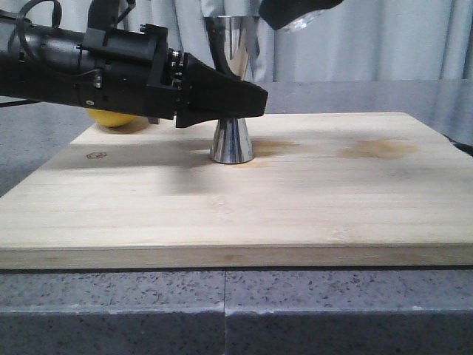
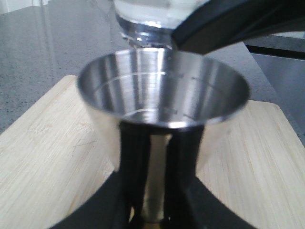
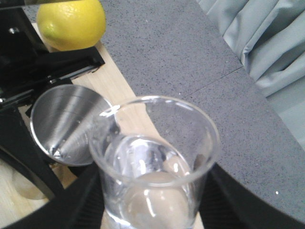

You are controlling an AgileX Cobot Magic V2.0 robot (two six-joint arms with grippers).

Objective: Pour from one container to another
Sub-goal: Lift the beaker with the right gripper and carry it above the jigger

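The steel hourglass jigger [image 1: 233, 111] stands upright on the wooden board [image 1: 244, 200], with my left gripper [image 1: 235, 103] shut on its narrow waist. Seen from the left wrist, its open cup [image 2: 162, 90] looks empty and its waist sits between the black fingers [image 2: 136, 167]. My right gripper [image 1: 299, 13] holds the clear glass beaker [image 3: 155, 162] raised near the jigger's rim, at the top of the front view. The beaker [image 2: 143, 21] hangs just to the right of the cup. It holds a little clear liquid, and the jigger cup [image 3: 66, 124] lies beside its lip.
A yellow lemon [image 3: 71, 23] lies on the board's far left corner, behind my left arm [image 1: 74, 66]. The board rests on a grey speckled counter [image 1: 236, 310]. Damp stains [image 1: 377, 148] mark the board to the right of the jigger. Grey curtains hang behind.
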